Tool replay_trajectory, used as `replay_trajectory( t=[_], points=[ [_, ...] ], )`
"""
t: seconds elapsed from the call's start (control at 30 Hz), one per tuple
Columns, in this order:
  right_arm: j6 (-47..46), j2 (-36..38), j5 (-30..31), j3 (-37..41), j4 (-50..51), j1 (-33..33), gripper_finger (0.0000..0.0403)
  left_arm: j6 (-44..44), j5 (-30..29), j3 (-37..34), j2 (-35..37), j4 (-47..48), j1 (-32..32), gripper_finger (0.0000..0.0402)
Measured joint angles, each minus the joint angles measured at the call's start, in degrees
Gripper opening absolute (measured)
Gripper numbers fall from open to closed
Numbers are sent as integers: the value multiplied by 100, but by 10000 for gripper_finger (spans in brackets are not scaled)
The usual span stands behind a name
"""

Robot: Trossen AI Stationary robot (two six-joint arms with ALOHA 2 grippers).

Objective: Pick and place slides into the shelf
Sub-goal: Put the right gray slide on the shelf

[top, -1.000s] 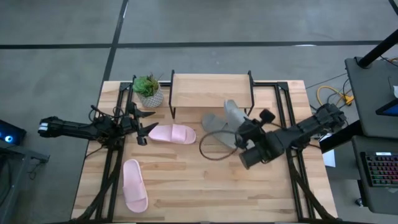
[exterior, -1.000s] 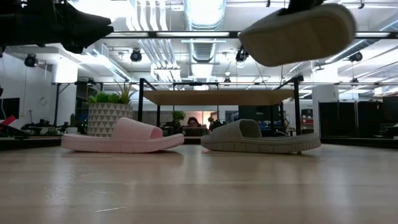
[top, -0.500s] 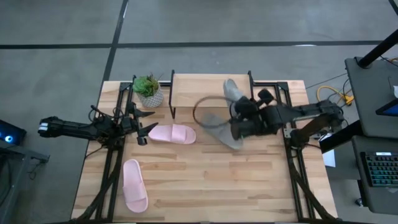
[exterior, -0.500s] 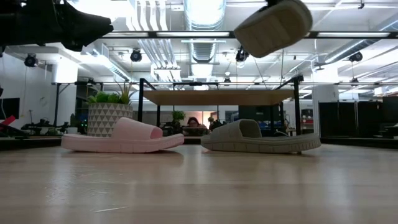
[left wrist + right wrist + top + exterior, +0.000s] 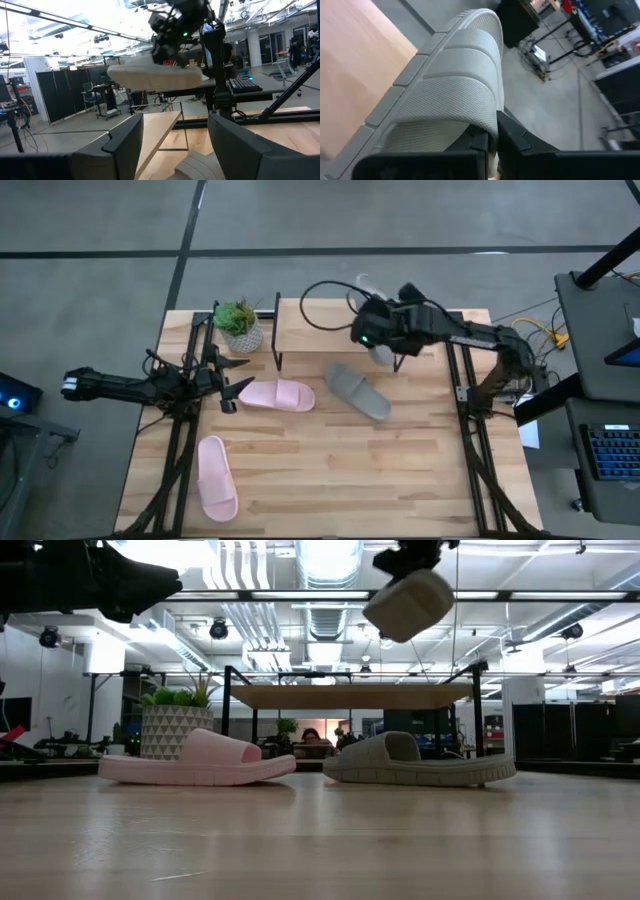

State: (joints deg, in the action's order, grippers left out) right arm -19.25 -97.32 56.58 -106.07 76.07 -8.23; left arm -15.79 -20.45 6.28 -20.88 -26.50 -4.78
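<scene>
Right gripper (image 5: 378, 340) clamps a grey-green slide (image 5: 408, 604) above the shelf (image 5: 325, 327), top board bare. Left gripper (image 5: 235, 385): fingers apart, at 9 o'clock.

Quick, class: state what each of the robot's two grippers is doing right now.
Left gripper: open, holding nothing, beside the light pink slide sandal.
Right gripper: shut on a grey-green slide sandal, above the light wooden shelf.

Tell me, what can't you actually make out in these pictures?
- High view: the carried grey-green slide is mostly covered by the right gripper.
- Low view: the second pink slide does not show; only one pink slide and two grey-green slides do.
- Left wrist view: the left gripper has its fingers blocking the table; the shelf is partly hidden.
- Right wrist view: the slide fills much of the frame, hiding part of the shelf top.
</scene>
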Motion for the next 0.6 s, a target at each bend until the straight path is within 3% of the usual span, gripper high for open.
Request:
replay_trajectory(
  t=[0.17, 0.5, 0.6],
  points=[
    [481, -621, -2, -569, 133, -338, 12, 2, -1, -1, -4, 2, -1, 208],
    [455, -1787, -7, -1705, 1407, -736, 12, 2, -2, -4, -9, 4, -2, 208],
    [678, -1927, -275, -1792, 1396, -811, 12, 2, -2, -7, -9, 4, -2, 208]
  ],
)
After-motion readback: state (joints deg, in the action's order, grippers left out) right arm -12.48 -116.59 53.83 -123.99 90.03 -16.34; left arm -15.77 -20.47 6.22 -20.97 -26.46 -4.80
